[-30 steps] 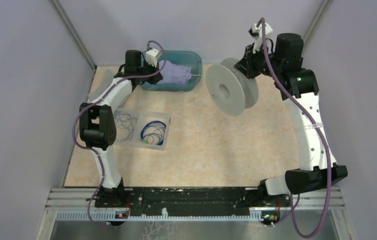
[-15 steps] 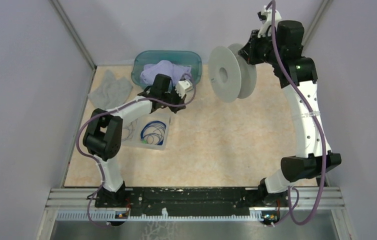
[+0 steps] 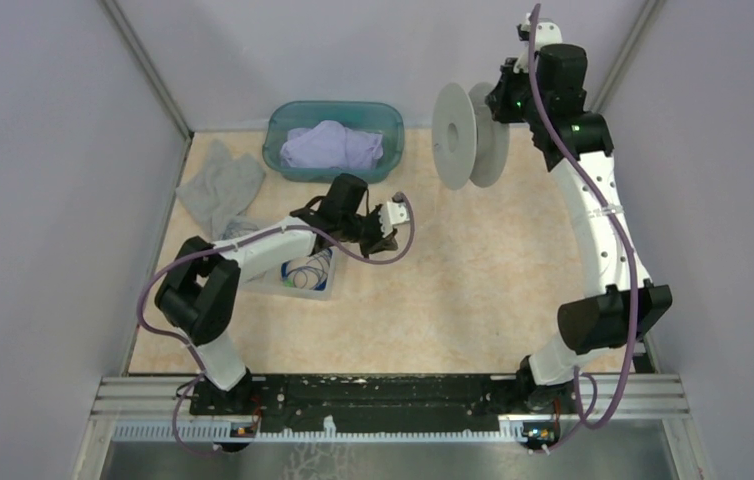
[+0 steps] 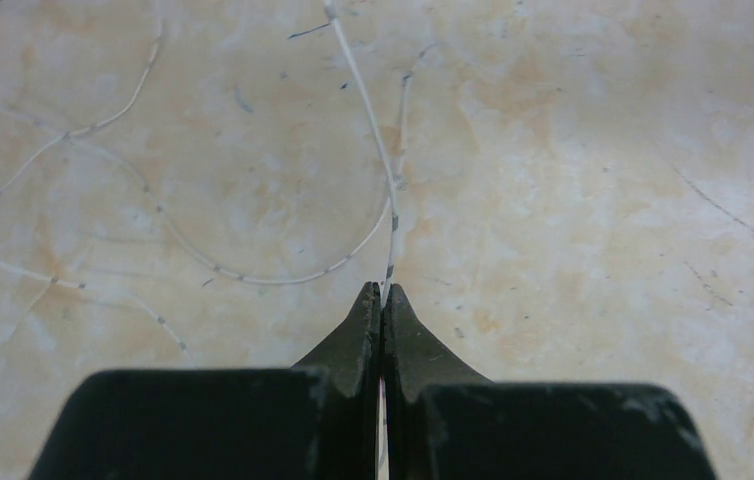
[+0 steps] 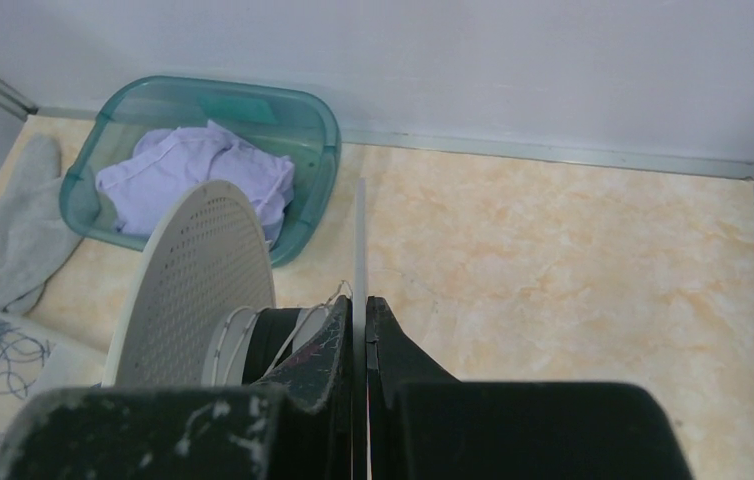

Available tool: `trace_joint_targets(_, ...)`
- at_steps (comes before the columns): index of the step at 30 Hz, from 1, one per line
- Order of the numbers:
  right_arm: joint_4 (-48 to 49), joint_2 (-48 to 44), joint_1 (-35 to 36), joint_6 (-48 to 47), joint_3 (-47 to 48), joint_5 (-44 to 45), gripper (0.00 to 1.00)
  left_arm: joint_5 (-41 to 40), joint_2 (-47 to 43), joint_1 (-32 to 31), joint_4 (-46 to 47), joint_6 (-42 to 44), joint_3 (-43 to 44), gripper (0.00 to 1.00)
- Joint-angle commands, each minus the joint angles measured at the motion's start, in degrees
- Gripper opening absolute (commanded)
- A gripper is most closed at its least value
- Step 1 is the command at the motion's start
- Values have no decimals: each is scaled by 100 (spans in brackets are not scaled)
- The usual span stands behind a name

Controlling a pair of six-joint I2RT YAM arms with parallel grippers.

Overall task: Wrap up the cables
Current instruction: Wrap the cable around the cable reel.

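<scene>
- Whitish cable (image 4: 390, 215) loops loosely on the desk (image 4: 603, 200), one end pinched in the clenched left gripper (image 4: 383, 290)
- Blue cables (image 3: 307, 268) coiled in a clear tray (image 3: 325, 290), partly hidden under the left arm (image 3: 253, 250)
- Right gripper (image 5: 360, 302) clamped on what looks like the rim of a white spool (image 5: 198, 270), raised right of the teal bin (image 5: 313, 130)

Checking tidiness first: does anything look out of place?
Thin whitish cable sprawls in loose loops across the beige tabletop, pinched in the left pincer. A crumpled grey cloth lies outside the teal plastic bin.
</scene>
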Motion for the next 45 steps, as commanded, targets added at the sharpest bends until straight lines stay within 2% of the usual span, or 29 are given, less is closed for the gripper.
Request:
trace_joint_targets(1, 1140, -262, -62, 161, -391, 403, 0, 538, -223, -273, -493, 652, 17, 0)
trace_joint_targets(13, 2067, -454, 294, -224, -1599, 1378, 0, 843, 33, -1286, -3280, 2417, 1625, 0)
trace_joint_targets(20, 2499, -482, 701, -648, -2137, 1913, 0, 1109, 184, -1605, -3893, 2249, 2652, 0)
trace_joint_targets(31, 2837, -737, 973, -1033, -2998, 2027, 0, 1077, 317, -1574, -4018, 1548, 4115, 0)
trace_joint_targets(36, 2859, -870, 1044, -1081, -3338, 1928, 0, 1176, 356, -1381, -3809, 1080, 4495, 0)
trace_joint_targets(39, 2820, -932, 1090, -1109, -3480, 1784, 0, 1330, 351, -1138, -3349, 670, 4632, 0)
trace_joint_targets(45, 2828, -1120, 1103, -1103, -3851, 1136, 0, 1711, 342, -476, -2179, -681, 4563, 0)
